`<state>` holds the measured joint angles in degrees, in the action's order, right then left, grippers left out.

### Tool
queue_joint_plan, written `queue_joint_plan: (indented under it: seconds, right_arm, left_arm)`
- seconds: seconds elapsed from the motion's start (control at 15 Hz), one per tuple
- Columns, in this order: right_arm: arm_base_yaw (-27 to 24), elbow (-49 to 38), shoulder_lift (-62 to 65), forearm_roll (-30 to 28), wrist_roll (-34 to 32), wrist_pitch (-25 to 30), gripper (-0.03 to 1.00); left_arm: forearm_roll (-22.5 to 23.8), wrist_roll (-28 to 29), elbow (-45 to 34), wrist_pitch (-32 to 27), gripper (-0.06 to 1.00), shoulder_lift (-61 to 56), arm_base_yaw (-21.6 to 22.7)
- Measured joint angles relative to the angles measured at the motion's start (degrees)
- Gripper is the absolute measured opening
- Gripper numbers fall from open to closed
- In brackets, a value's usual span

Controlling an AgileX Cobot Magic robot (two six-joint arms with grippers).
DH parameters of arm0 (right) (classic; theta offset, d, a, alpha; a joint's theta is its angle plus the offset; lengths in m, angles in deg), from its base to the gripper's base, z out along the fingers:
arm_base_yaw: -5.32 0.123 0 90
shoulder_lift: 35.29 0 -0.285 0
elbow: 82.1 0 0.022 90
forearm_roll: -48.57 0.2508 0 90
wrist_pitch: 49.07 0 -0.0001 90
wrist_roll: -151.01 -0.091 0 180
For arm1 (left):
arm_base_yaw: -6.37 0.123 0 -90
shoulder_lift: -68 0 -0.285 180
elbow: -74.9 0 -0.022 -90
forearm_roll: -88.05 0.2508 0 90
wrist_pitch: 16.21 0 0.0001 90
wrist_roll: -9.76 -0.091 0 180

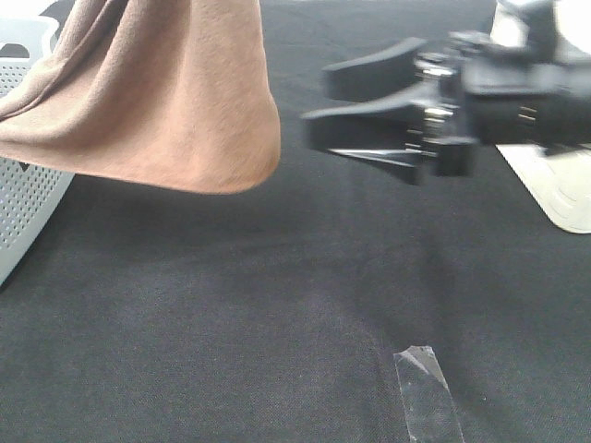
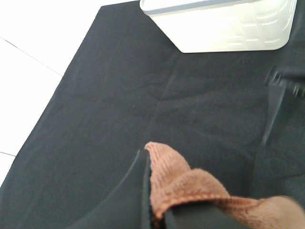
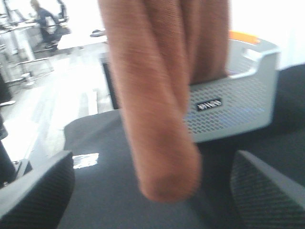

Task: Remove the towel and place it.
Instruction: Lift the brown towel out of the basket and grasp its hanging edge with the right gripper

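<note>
bright even light, blown-out whites, motion blur on right claw (image 1: 316,103)

The reddish-brown terry towel (image 1: 157,101) hangs in mid-air, bunched in long folds.

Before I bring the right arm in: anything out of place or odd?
Nothing spilled or damaged. The towel hangs bunched from the left gripper. Only oddity: a strip of clear tape on the black table cover.

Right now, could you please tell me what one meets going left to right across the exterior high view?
White perforated basket → brown towel → open right gripper → white container. The tape strip lies under the gripper's span, so I left it out.
</note>
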<state>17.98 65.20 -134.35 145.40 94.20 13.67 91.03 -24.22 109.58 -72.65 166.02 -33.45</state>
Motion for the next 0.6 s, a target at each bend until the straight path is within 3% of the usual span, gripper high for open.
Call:
queue_joint_plan:
  seconds: [0.13,0.33,0.6]
  right_arm:
    - [1.5,3.9,-2.4,-0.1,-1.7,-3.4,0.81]
    - [1.7,6.5,-5.0,-0.8,-2.7,-3.2,0.81]
    - [9.5,7.6,-6.0,-3.2,-4.1,-1.9,0.81]
  left_arm:
    - [-0.9,0.0,0.0,0.5,0.0,0.0,0.0]
    - [-1.4,0.0,0.0,1.3,0.0,0.0,0.0]
    - [-1.9,0.0,0.0,2.3,0.0,0.3,0.0]
